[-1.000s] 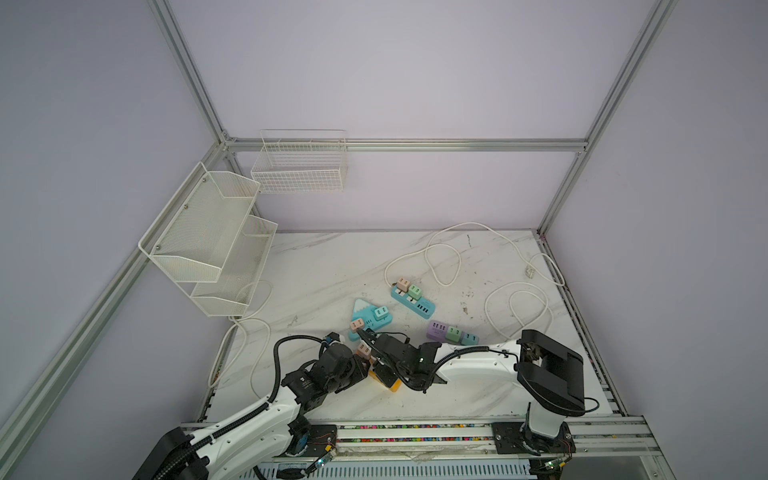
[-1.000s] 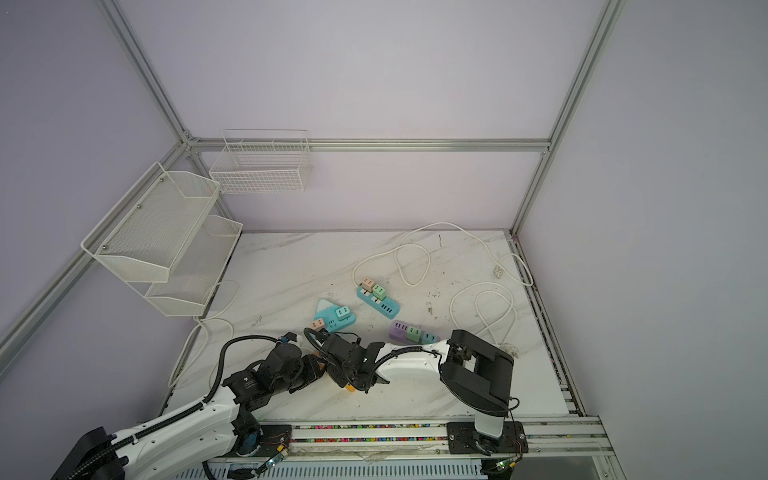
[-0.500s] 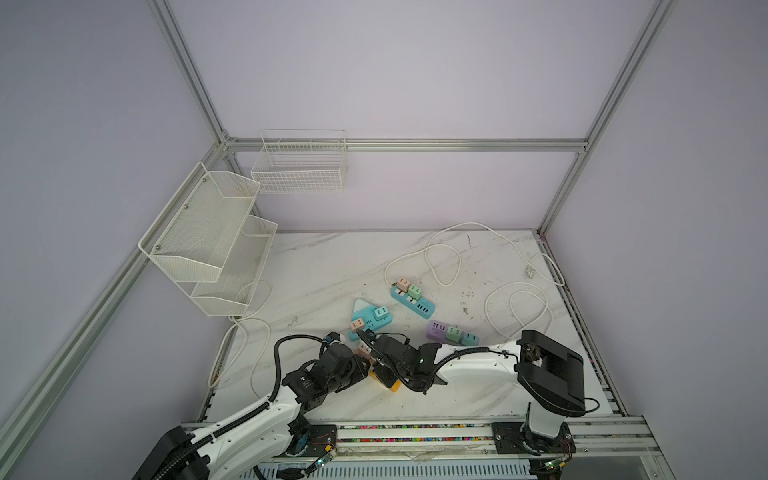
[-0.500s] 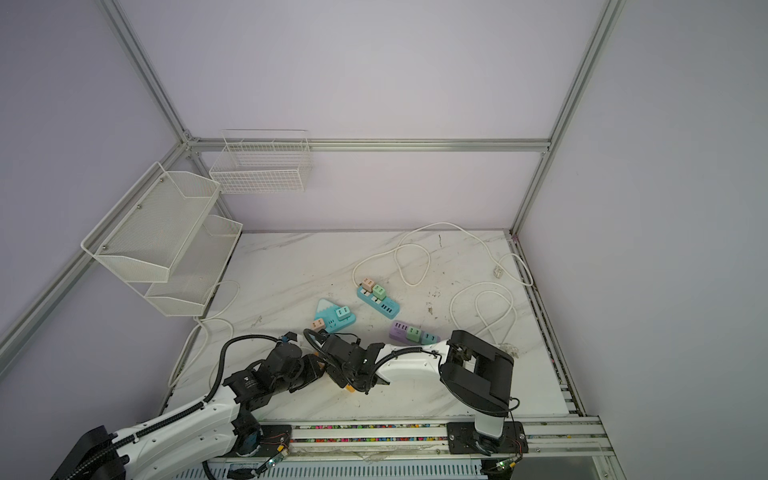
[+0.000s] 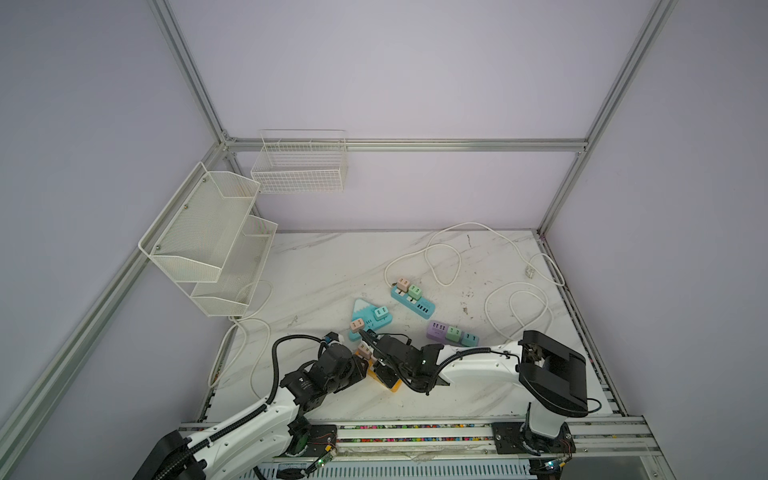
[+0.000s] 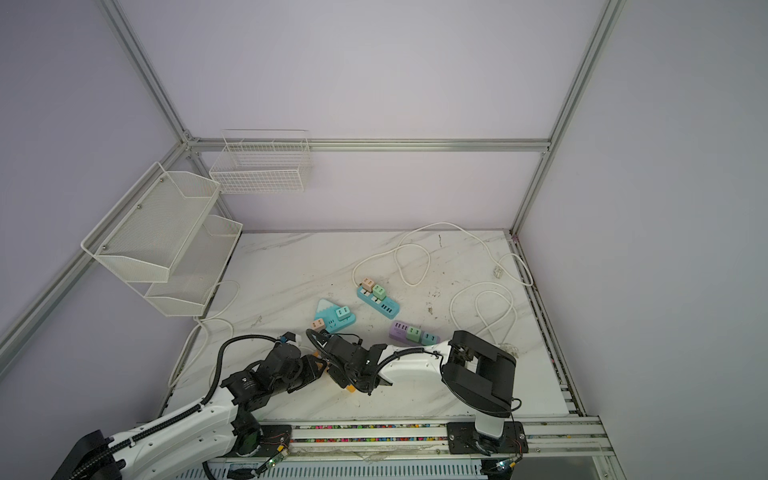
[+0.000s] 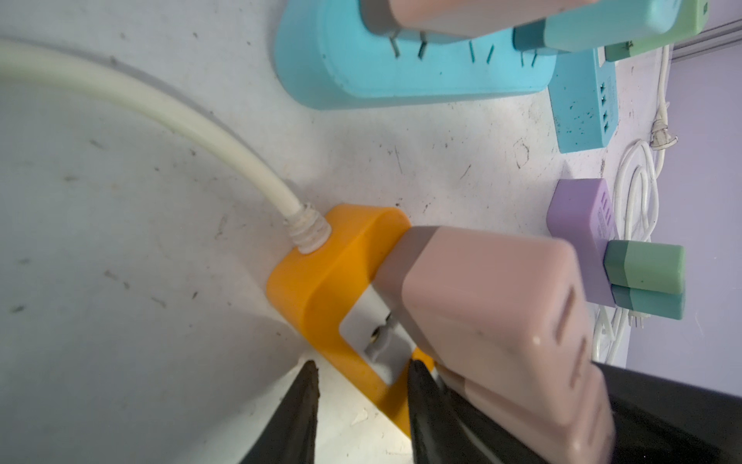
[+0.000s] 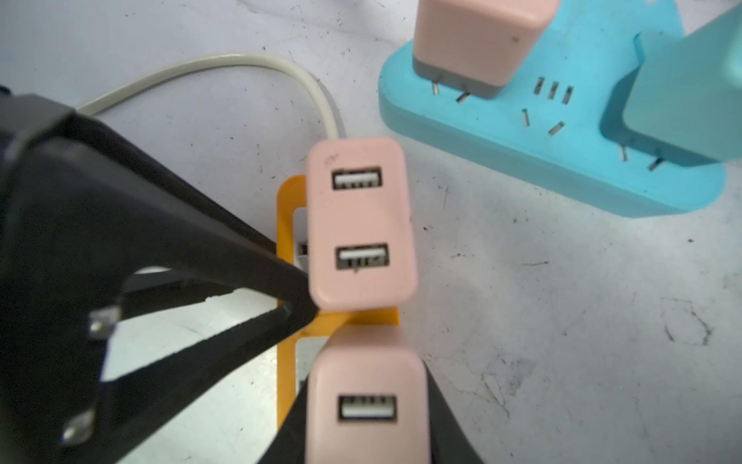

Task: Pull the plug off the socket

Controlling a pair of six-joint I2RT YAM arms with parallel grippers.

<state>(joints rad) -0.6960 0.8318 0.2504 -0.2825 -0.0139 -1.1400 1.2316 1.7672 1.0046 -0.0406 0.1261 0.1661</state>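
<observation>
Orange plastic is nearly all hidden in both top views, where only a sliver of the socket strip (image 5: 393, 387) is seen beneath the two arms that meet over it. More is given by the wrist views. By the right wrist camera two pink plugs are shown standing on the strip, USB ports facing the lens. The free plug (image 8: 361, 225) is at the strip's cable end. The held plug (image 8: 367, 377) is just beside it, clamped between the fingers of the right gripper (image 8: 366, 426). Whether its prongs are clear of the strip cannot be told. From the left wrist camera the white cable (image 7: 192, 120) is seen entering the strip's end. The left gripper (image 7: 361, 373) is seen part open at the strip's long edge beside the free plug, its fingers not clamping the orange wall. A blue triangular strip (image 7: 401, 68) lies near the cable end, apart from the socket strip.
</observation>
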